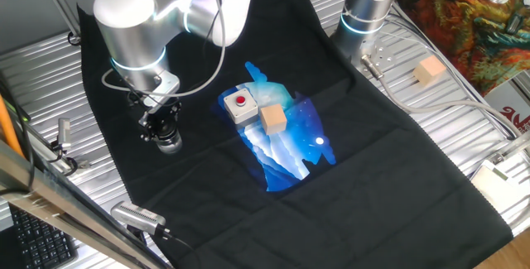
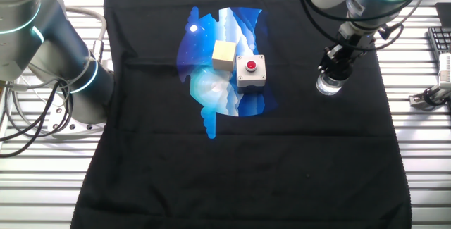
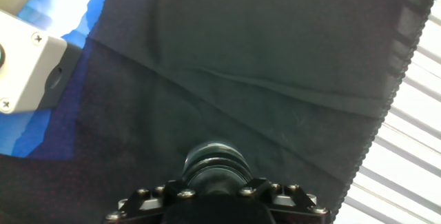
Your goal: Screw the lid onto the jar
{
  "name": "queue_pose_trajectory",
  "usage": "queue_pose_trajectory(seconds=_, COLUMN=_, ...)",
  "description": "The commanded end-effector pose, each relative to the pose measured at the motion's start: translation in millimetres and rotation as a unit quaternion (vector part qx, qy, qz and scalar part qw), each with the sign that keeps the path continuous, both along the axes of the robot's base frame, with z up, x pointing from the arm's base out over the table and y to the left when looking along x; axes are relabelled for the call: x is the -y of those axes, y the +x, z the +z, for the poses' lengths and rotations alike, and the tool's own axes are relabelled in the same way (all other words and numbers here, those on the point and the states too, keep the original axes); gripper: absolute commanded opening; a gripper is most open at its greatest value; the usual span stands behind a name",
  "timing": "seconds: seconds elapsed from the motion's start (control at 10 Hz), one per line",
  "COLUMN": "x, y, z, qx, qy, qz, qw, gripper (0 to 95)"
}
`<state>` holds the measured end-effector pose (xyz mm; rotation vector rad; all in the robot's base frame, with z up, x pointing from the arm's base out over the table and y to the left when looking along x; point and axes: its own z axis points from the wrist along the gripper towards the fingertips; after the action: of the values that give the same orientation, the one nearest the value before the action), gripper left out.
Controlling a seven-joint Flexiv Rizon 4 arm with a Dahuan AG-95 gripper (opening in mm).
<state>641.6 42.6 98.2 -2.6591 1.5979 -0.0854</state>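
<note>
The clear glass jar (image 1: 170, 144) (image 2: 328, 86) stands upright on the black cloth, at its left side in one fixed view and right of the grey box in the other. My gripper (image 1: 160, 128) (image 2: 334, 67) (image 3: 215, 184) points straight down right over the jar. Its fingers close on a dark round lid (image 3: 215, 159) that sits on the jar's mouth. In the hand view the lid fills the gap between both fingers, and the jar below it is mostly hidden. No white piece of the lid shows.
A grey box with a red button (image 1: 240, 105) (image 2: 250, 71) (image 3: 24, 65) and a tan wooden cube (image 1: 272, 119) (image 2: 224, 55) sit on the blue print mid-cloth. Another cube (image 1: 429, 71) lies off the cloth by a second arm's base (image 1: 364, 12). The cloth's edge (image 3: 375, 131) runs close by.
</note>
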Motion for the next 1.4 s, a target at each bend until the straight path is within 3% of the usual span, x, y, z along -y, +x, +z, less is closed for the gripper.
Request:
queue_pose_trajectory(seconds=0.1, x=0.2, y=-0.1, z=0.2, qx=0.0, qy=-0.001, qz=-0.009, qw=1.0, gripper=0.0)
queue_pose_trajectory(seconds=0.5, x=0.0, y=1.4, z=-0.4, qx=-0.005, qy=-0.001, qz=-0.019, qw=0.9998, gripper=0.0)
queue_pose_trajectory(seconds=0.9, x=-1.2, y=6.9, z=0.4, qx=-0.024, qy=-0.006, qz=-0.026, qw=0.9994, gripper=0.0)
queue_pose_trajectory(seconds=1.4, x=1.2, y=5.9, z=1.2, qx=-0.022, qy=-0.005, qz=-0.038, qw=0.999, gripper=0.0)
